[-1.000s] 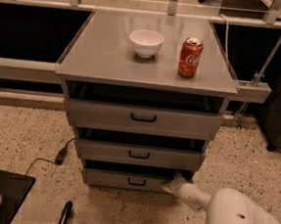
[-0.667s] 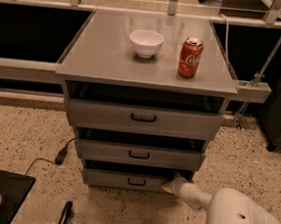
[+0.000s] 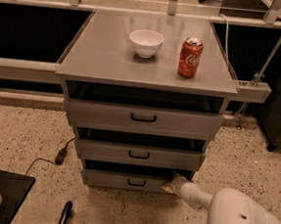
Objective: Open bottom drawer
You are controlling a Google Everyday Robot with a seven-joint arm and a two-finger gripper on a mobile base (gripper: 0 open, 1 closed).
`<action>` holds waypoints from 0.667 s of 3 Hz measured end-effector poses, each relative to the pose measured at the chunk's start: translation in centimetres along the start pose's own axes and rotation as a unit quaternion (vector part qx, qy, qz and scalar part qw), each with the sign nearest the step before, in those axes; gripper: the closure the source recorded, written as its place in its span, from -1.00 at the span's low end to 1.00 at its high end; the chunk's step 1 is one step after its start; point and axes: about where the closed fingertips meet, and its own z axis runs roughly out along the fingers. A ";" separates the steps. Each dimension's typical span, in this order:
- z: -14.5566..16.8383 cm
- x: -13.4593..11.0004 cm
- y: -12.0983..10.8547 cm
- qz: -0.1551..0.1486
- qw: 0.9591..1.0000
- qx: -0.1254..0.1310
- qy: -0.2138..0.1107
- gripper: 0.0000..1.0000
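The white arm [image 3: 239, 221] extends from the lower right, and its tool [image 3: 171, 184] sits at the right end of the bottom drawer [image 3: 120, 180], at or just beside its front. I cannot tell whether the tool is open or closed, and the drawer's black loop handle [image 3: 137, 182] lies to the tool's left. Above the tool come the middle drawer [image 3: 107, 152] and the top drawer [image 3: 101, 114], then farther back, on the grey bench [image 3: 101, 56], a white bowl [image 3: 146, 42] stands up-left of the tool and a red soda can [image 3: 190, 57] almost straight beyond it.
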 end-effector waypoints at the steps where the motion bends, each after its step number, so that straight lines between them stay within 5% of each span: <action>1: -0.1 0.0 -0.1 0.000 1.000 0.000 0.000 1.00; 2: -0.3 0.1 -0.4 0.000 1.000 0.000 0.000 1.00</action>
